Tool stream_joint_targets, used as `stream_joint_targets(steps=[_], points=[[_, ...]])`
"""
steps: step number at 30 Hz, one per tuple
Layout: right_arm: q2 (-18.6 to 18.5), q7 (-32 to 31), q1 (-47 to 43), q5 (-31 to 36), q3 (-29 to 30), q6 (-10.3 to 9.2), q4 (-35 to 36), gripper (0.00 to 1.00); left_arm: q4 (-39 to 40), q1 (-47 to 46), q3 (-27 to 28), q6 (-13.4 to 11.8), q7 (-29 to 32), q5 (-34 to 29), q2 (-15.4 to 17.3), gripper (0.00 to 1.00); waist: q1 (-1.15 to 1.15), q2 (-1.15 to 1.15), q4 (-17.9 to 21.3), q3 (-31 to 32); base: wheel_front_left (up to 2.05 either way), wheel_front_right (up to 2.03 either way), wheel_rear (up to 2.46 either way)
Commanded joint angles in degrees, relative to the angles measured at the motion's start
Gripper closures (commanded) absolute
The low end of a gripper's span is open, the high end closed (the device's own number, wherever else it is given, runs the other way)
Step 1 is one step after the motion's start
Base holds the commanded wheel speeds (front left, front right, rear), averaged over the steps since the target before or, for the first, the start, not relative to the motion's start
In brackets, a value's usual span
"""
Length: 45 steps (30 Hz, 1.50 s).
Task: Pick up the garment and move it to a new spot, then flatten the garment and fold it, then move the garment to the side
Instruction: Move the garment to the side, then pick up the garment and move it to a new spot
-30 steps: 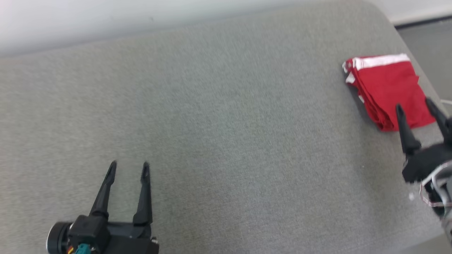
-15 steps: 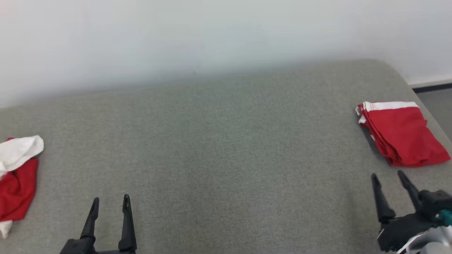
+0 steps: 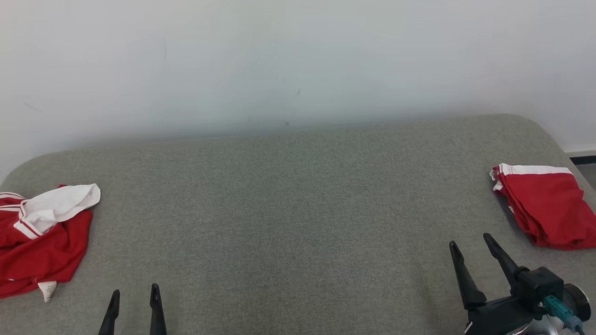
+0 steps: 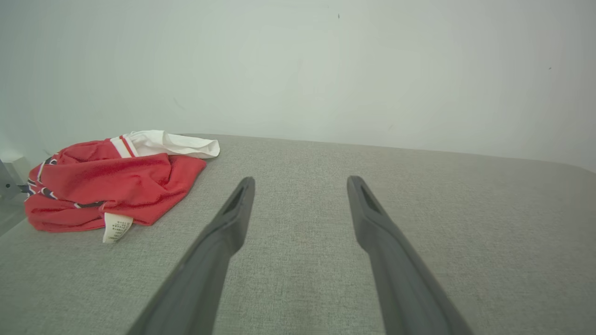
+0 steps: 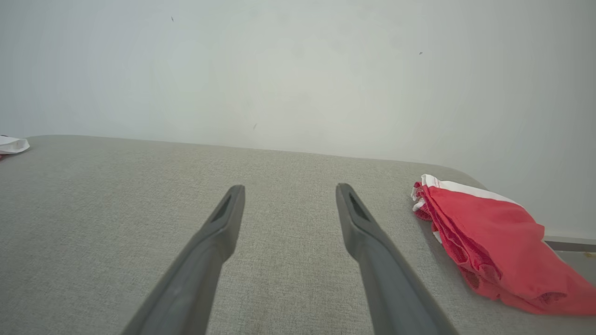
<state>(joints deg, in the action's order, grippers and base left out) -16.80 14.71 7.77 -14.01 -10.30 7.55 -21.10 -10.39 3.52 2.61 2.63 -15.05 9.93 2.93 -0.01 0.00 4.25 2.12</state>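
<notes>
A folded red garment (image 3: 545, 209) with a white band lies flat at the right end of the grey padded surface (image 3: 298, 209); the right wrist view has it (image 5: 489, 242) to the right of my fingers. A crumpled red and white garment (image 3: 42, 237) lies at the left end, and appears left of my fingers in the left wrist view (image 4: 111, 186). My right gripper (image 3: 469, 240) is open and empty, short of the folded garment and to its left (image 5: 289, 187). My left gripper (image 3: 135, 289) is open and empty at the bottom edge, right of the crumpled garment (image 4: 300, 179).
A plain white wall (image 3: 298, 60) rises straight behind the surface. The surface has rounded corners, and a strip of floor (image 3: 587, 170) shows past its right end. A white tip of the crumpled garment (image 5: 11, 145) peeks in at the far left of the right wrist view.
The head camera has tilted up, bringing the wall and the crumpled garment into view. My right gripper, which overlapped the folded garment, now stands apart from it. Both grippers stayed open.
</notes>
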Motion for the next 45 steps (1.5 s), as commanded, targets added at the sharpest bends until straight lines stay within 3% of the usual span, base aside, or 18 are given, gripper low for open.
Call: stream_joint_targets(steps=[1,16,35,45], points=[[0.5,0.2,-1.0,0.5,0.3,-0.14,0.4,0.0,-0.3,0.4,0.4,0.2,-0.2,0.3,-0.1,0.0,0.01,0.0,-0.8,0.8,0.0,0.0,0.0],[6.1,0.5,-5.4,0.4,4.1,-0.14,3.2,0.0,-2.7,-0.1,2.2,1.4,-0.2,0.5,-0.1,0.0,0.01,0.0,-0.8,1.3,0.0,0.0,0.0],[7.5,0.5,-6.2,1.3,5.6,-0.15,4.9,0.0,-2.8,-1.1,2.4,2.3,-0.2,-0.4,-0.1,0.0,0.01,0.0,-0.5,0.5,0.0,0.0,0.0],[7.3,0.5,-6.5,1.3,5.5,-0.15,5.3,0.0,-2.8,-1.4,1.9,1.7,-0.2,-0.1,-0.1,0.0,0.01,0.0,-4.5,0.5,0.0,0.0,0.0]])
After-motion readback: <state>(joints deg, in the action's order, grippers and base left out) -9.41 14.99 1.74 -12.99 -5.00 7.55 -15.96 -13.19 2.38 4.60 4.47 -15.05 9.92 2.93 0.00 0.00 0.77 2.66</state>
